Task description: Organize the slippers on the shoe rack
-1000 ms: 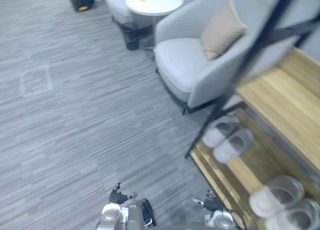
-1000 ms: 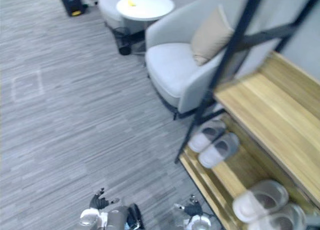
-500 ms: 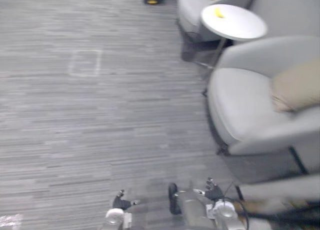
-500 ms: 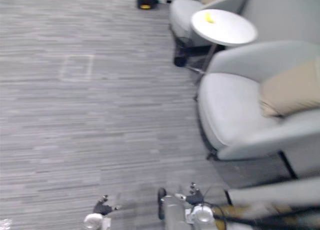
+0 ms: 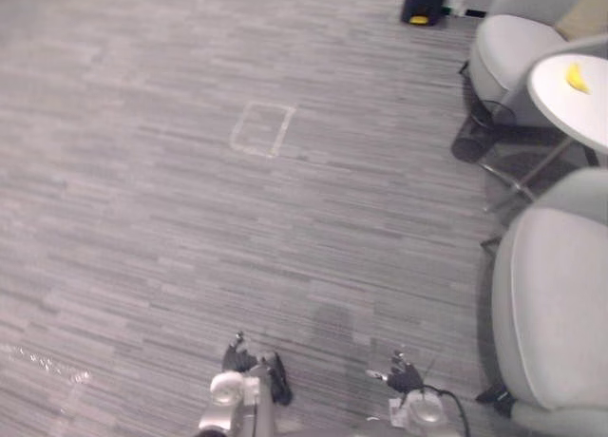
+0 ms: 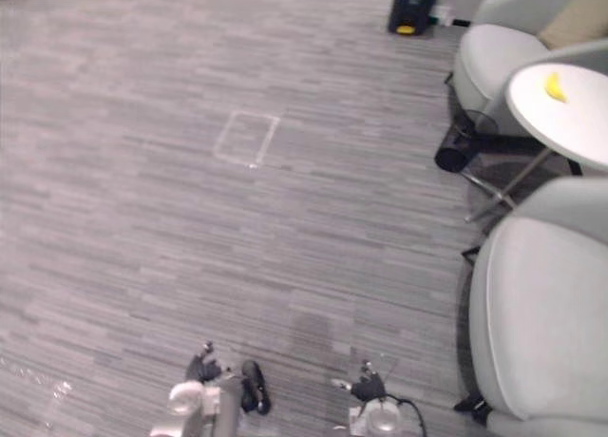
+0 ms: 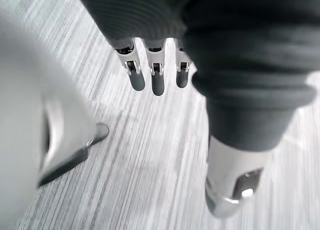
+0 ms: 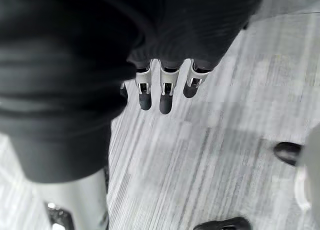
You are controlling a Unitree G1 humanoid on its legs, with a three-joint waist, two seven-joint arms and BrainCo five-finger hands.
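My left hand [image 5: 236,356] hangs low at the bottom edge of the eye views, over grey striped carpet [image 5: 190,218]. In the left wrist view its fingers [image 7: 152,77] point straight down at the floor and the thumb [image 7: 232,182] stands apart, with nothing between them. My right hand [image 5: 404,375] hangs a little to the right of it, near the foot of a grey armchair. The right wrist view has its fingers [image 8: 165,92] straight and relaxed above the carpet, holding nothing.
A grey armchair [image 5: 556,313] stands close on the right. Behind it are a round white side table [image 5: 575,100] with a small yellow thing [image 5: 575,76], a dark basket [image 5: 470,144] and a second armchair [image 5: 518,38]. A taped square [image 5: 263,130] marks the floor; a black box [image 5: 423,0] stands far back.
The camera has swung to the left: the shoe rack with its slippers has slid out of the picture on the right, and more floor shows. Both hands still hang down with nothing in them.
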